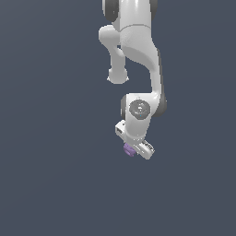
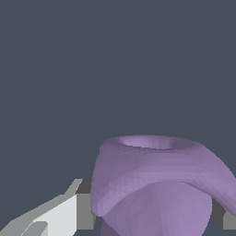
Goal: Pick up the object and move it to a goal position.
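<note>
There is one white Panda arm (image 1: 138, 55), and at its lower end sits one gripper (image 1: 136, 152). Two fingers (image 2: 83, 207) belong to that gripper; in the wrist view one shows on each side of the object, both touching it. There is one purple object (image 1: 129, 150), a single lumpy piece with a shallow hollow on one face, lying between the fingers. In the exterior view, one plain dark grey-blue ground (image 1: 46, 184) fills everything around the arm.
</note>
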Controlling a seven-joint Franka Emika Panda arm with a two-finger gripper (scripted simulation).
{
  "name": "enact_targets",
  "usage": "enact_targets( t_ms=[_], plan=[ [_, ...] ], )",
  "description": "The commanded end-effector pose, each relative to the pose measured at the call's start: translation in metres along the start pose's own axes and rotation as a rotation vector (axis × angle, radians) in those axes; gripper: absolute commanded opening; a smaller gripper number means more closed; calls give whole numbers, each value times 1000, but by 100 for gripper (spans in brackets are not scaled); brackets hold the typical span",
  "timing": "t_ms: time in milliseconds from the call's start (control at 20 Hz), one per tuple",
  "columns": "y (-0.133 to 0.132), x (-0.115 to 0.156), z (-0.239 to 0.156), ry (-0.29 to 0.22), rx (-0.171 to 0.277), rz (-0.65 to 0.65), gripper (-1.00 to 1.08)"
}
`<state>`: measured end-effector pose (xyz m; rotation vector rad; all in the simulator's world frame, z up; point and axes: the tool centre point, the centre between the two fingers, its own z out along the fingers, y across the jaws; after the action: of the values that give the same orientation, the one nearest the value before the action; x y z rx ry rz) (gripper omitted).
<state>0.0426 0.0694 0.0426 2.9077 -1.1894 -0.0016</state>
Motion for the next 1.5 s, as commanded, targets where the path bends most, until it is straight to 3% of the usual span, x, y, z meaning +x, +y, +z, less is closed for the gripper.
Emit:
enact_targets(
  t_ms=[0,300,1050,1450],
  plan=[
    [9,7,-4,1,0,2,-100],
    [51,35,-21,0,1,2,-100],
    [197,139,-83,0,1,2,-100],
    [241,174,-102,1,1,1,-100]
  ],
)
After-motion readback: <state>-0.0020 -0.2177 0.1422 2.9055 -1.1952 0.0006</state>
